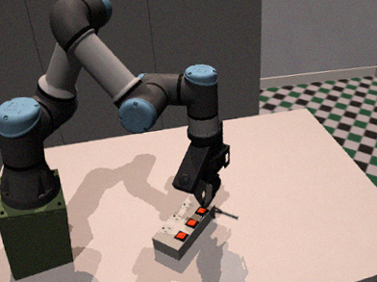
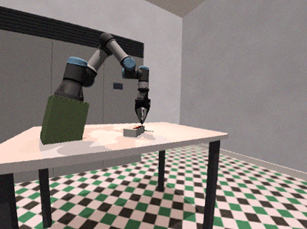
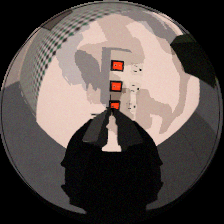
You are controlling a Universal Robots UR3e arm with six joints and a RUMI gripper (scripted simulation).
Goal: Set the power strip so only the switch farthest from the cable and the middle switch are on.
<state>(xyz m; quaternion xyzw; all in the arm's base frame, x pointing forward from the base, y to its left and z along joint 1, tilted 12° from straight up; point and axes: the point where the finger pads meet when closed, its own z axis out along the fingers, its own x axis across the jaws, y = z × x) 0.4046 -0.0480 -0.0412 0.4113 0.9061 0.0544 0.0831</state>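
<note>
A grey power strip [image 1: 184, 232] lies right way up near the front middle of the pale table [image 1: 310, 188], its three red switches running in a row from the near end to the far end, where the dark cable [image 1: 227, 214] leaves to the right. The near switch [image 1: 180, 235] and the middle switch [image 1: 191, 222] sit in plain view and appear lit; the far switch [image 1: 201, 210], next to the cable, also shows red. Above that far end the gripper [image 1: 206, 200] hangs with its jaws shut together and nothing between them, the joined tips forming a single blunt point, poised at the cable-end switch in the wrist view; contact cannot be told. Judged from the task, this is the switch that must go off. To do it well, the tip should land on the raised half of the rocker, press straight down without sliding onto the middle switch beside it, and avoid pushing sideways, which could skid or tip the light strip.
</note>
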